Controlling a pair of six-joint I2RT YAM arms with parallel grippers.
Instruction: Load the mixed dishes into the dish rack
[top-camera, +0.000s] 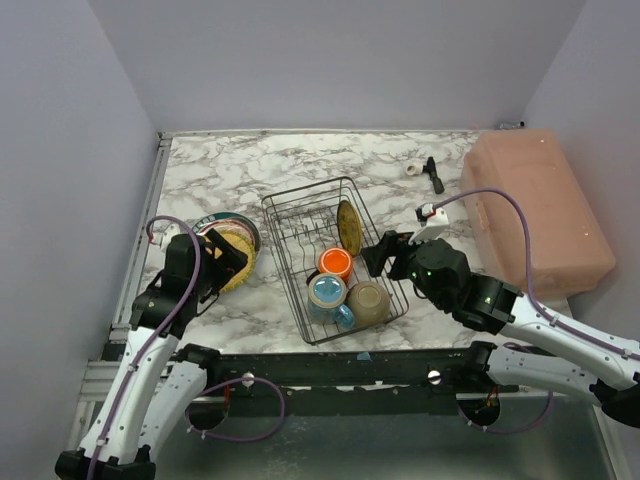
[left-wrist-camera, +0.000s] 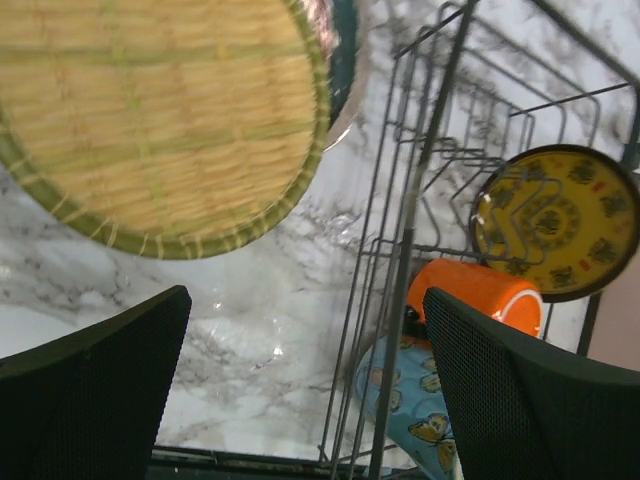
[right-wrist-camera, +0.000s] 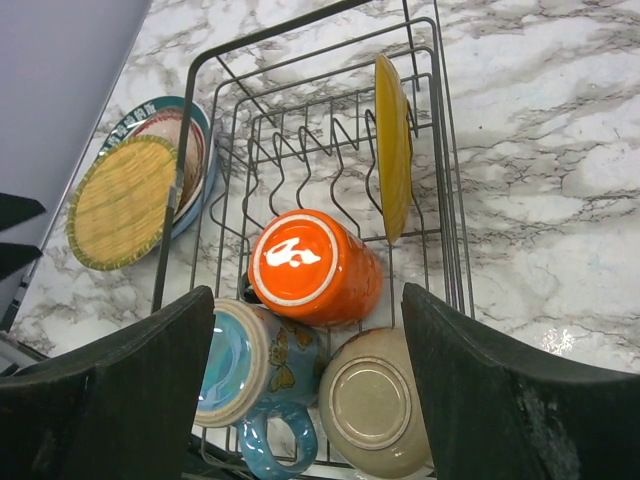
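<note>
The black wire dish rack (top-camera: 295, 235) stands mid-table. In it an orange mug (right-wrist-camera: 315, 265) and a blue mug (right-wrist-camera: 250, 360) stand upside down, a white bowl (right-wrist-camera: 375, 400) lies bottom-up, and a small yellow dark-rimmed plate (right-wrist-camera: 392, 145) stands upright in the tines. A stack of plates (top-camera: 235, 245) lies left of the rack, a larger yellow woven mat (left-wrist-camera: 150, 110) on top. My left gripper (top-camera: 225, 262) is open and empty over the stack's near edge. My right gripper (top-camera: 385, 255) is open and empty at the rack's right side, above the mugs and the bowl.
A large pink box (top-camera: 535, 210) fills the right side of the table. A small black tool (top-camera: 433, 175) and a small white object (top-camera: 413, 168) lie at the back right. Walls close in the left, back and right.
</note>
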